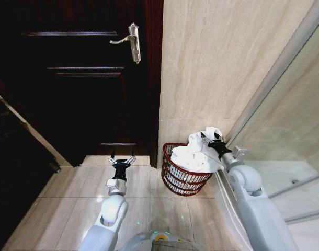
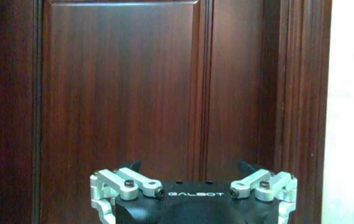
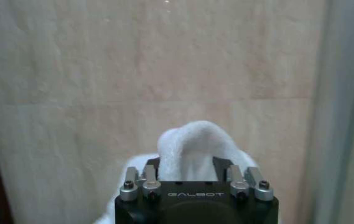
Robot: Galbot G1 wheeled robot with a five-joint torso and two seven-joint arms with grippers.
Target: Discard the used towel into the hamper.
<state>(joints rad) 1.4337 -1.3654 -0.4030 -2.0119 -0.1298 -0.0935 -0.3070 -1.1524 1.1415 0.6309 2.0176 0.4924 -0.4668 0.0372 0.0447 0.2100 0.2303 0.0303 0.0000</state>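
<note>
The white towel hangs bunched over the reddish-brown wire hamper, which stands on the floor against the beige wall. Most of the cloth lies inside the hamper's rim. My right gripper is closing on the towel's top fold, just above the hamper's right side. In the right wrist view the towel rises as a white hump between the fingers of the right gripper. My left gripper is open and holds nothing, low over the floor to the left of the hamper, facing the dark door.
A dark wooden door with a silver lever handle fills the left. A glass shower partition runs along the right, close to my right arm. Beige tiled floor lies open in front of the hamper.
</note>
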